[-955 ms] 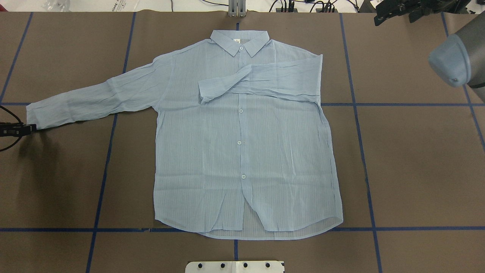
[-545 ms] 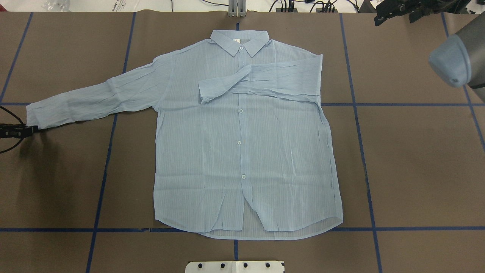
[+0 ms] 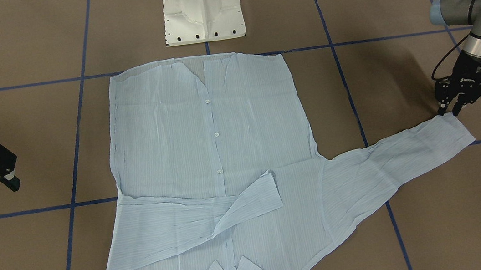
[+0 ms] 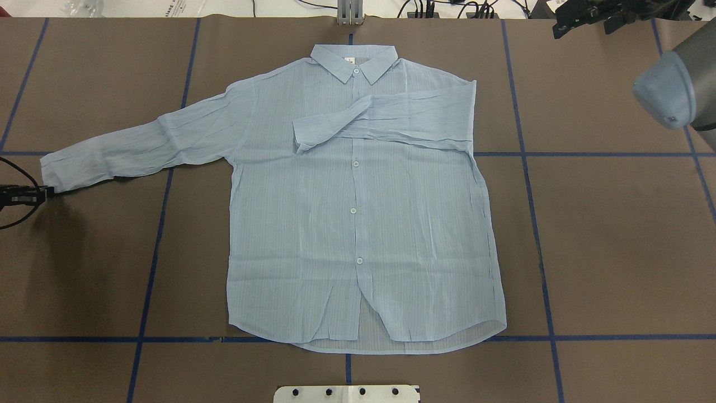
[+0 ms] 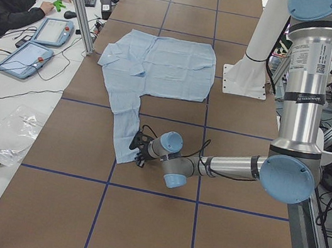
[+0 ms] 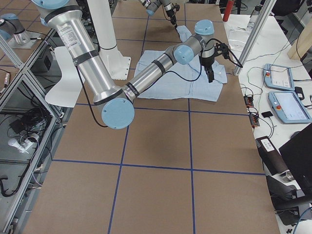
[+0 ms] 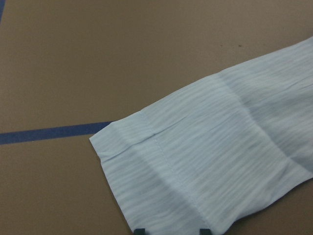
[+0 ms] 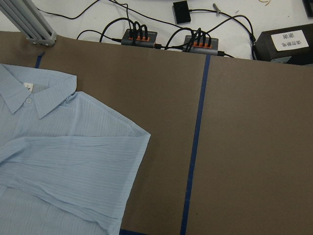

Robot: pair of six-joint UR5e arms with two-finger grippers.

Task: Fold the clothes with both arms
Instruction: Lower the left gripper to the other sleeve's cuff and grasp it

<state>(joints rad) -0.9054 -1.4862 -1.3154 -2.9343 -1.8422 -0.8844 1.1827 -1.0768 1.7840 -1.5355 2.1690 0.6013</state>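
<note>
Left tool (image 3: 448, 113), jaws apart at the cuff (image 7: 161, 161) of the shirt (image 4: 358, 212), has hardly moved; cuff nudged slightly inward

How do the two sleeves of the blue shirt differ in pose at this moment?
The folded sleeve lies across the chest of the shirt; the outstretched sleeve lies flat on the table, away from the body. The left gripper sits at the outstretched sleeve's cuff, while no gripper is near the folded sleeve. Both are wrinkled, light blue.
</note>
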